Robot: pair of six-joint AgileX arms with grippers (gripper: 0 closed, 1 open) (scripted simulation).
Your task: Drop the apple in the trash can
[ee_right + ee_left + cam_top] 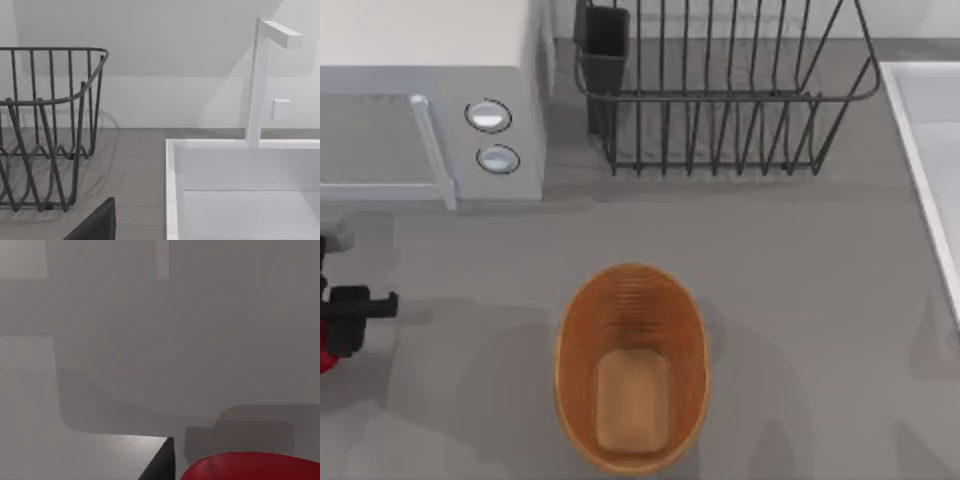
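- Currently the left gripper (332, 335) sits at the far left edge of the bench (800, 300), well to the left of the trash can (631, 368) and nearer me than the microwave (430, 95).
- Its jaws look closed around the apple (326, 358): a sliver of glossy red shows right against the dark fingers in the top view, and in the left wrist view the apple (252, 466) bulges just beside one dark fingertip (162, 462).
- The trash can stands upright, mouth up, with nothing in it, its lighter flat bottom showing; the step in hand is, I judge, carrying the apple across to it.
- Risk one: the fruit is round and slick, so a shallow pinch could let it roll out during the sideways carry and land on the bench short of the trash can.
- Risk two: letting go too early, over the left rim of the trash can, could bounce the apple off the ribbed wall and away.
- Risk three: travelling too low could knock the light trash can and shove or tip it.
- The right arm is parked beyond the right of the trash can, its wrist camera facing the wire rack (47, 125) and the sink (240, 190); whether its jaws are apart or together I cannot tell.
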